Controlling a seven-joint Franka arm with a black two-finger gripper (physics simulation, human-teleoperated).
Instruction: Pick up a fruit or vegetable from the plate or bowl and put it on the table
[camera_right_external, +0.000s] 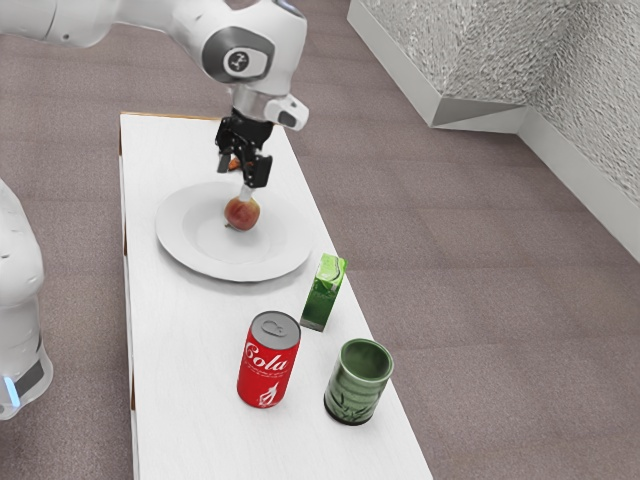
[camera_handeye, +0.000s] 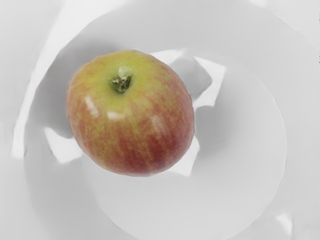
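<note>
Green cup (camera_right_external: 357, 382): nearest, upright on the white table (camera_right_external: 190, 360), towards the exterior view's right.
Red cola can (camera_right_external: 268, 362): we list it upright, just to the exterior view's left of the cup.
Green carton (camera_right_external: 324, 292): upright, beyond both.
Plate (camera_right_external: 180, 246): farther, white, round.
Apple (camera_right_external: 242, 213): one, red and yellow, on the plate; we see its stem hollow (camera_handeye: 121, 83).
Our gripper (camera_right_external: 241, 178): above the apple, open, fingers apart.
Orange item (camera_right_external: 234, 163): far, partly hidden by the gripper.
</note>
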